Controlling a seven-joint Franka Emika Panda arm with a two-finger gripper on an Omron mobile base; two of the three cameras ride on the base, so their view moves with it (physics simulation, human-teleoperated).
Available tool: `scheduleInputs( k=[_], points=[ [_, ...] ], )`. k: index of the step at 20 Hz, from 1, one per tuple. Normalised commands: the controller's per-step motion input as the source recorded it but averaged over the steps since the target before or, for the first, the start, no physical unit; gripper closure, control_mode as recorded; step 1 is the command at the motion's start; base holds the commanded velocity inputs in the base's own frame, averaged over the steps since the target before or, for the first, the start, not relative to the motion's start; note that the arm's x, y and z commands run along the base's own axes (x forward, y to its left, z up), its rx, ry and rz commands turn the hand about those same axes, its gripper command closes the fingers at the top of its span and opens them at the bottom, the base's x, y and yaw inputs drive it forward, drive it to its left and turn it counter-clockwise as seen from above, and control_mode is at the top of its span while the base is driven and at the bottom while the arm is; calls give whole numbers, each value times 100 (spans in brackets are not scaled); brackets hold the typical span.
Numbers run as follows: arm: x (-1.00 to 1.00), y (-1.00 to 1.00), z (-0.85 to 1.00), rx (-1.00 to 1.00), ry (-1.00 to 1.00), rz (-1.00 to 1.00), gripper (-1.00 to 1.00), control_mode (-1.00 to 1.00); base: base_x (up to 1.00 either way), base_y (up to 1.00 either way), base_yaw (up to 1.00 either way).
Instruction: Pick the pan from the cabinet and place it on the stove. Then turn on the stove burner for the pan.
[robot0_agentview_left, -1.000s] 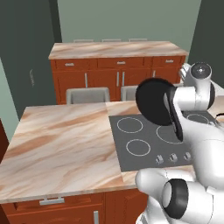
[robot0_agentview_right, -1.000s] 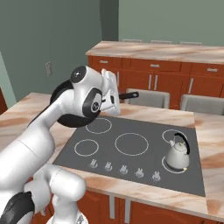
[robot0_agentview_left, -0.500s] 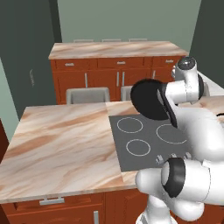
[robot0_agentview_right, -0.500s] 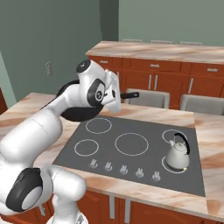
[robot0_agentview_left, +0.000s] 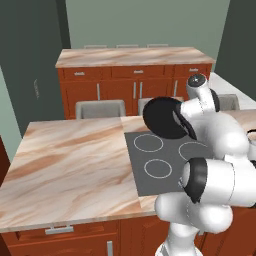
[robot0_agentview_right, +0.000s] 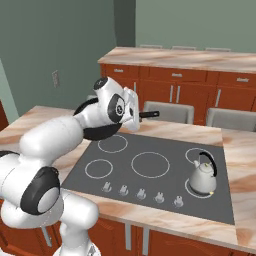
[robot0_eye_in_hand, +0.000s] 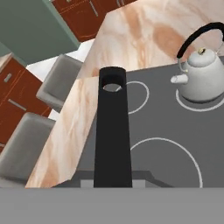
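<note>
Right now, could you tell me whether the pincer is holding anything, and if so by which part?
Yes: the pincer is shut on the pan, gripping its long black handle, with the pan carried in the air above the stove.

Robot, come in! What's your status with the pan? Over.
Pincer shut on pan handle. Pan held tilted in the air above the stove, not set down. Kettle sits on a right-side ring.

Pan (robot0_agentview_left: 164, 117) held in air over stove (robot0_agentview_right: 150, 172) far-left rings, handle pointing 3 o'clock in right base view. Kettle (robot0_agentview_right: 202, 175) on stove's right ring. Stove set in bench (robot0_agentview_left: 70, 160); chairs (robot0_agentview_right: 169, 111) at 12.
</note>
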Motion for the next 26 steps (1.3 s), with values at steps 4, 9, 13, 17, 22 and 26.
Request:
scheduleInputs(
  k=[4,9,13,17,22,26],
  points=[
    [38,0,-58,-4,0,-5,100,-100,0,0,0],
    [28,0,-41,0,0,-2,100,-100,0,0,0],
    [28,-4,-31,0,4,-1,100,-100,0,0,0],
    [27,-12,-26,0,10,0,100,-100,0,0,0],
    [29,-12,-31,0,10,-1,100,-100,0,0,0],
    [24,-2,-34,0,8,0,100,-100,0,0,0]
  ],
)
